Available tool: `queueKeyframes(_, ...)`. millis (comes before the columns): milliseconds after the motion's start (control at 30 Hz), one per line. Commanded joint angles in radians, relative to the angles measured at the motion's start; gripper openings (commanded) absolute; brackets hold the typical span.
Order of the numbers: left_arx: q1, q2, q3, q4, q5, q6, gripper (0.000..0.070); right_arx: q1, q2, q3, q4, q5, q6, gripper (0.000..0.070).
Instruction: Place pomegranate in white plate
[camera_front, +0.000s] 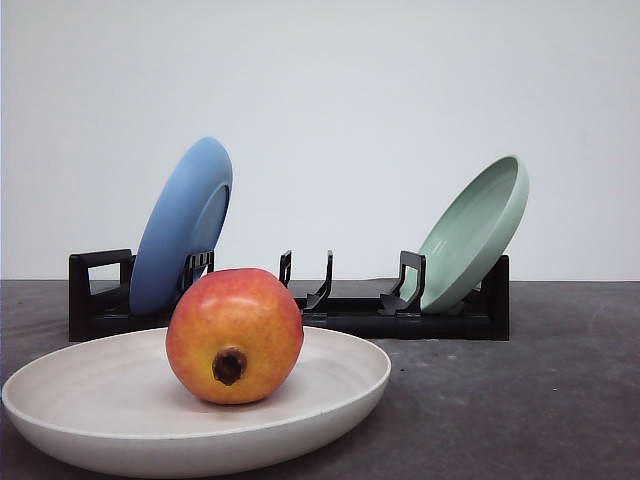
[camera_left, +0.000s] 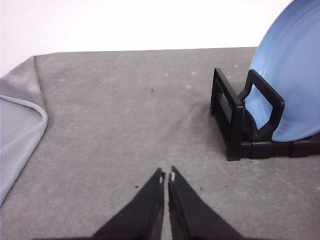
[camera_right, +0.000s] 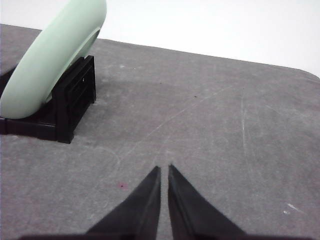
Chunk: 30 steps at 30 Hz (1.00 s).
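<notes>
**Pomegranate sits in the white plate**

The pomegranate rests inside the white plate at the surface's near edge, dark calyx facing the camera. Behind, a black rack holds a blue plate and a green plate. The left gripper and right gripper hover nearly closed, empty.
</notes>
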Motion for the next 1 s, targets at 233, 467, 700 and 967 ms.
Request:
queueKeyframes(233, -0.003, -0.001, -0.01, -0.003, -0.003, 0.0, 0.0, 0.0, -0.001, -0.005, -0.007, 0.001, 0.006, 0.0025)
queueKeyframes(467, -0.003, -0.001, -0.01, -0.003, -0.003, 0.0, 0.0, 0.0, -0.001, -0.005, -0.007, 0.001, 0.006, 0.0025)
queueKeyframes(700, -0.003, -0.001, -0.01, -0.003, -0.003, 0.0, 0.0, 0.0, -0.001, -0.005, -0.007, 0.001, 0.006, 0.0025)
queueKeyframes(967, -0.003, -0.001, -0.01, -0.003, -0.003, 0.0, 0.0, 0.0, -0.001, -0.005, -0.007, 0.001, 0.006, 0.0025)
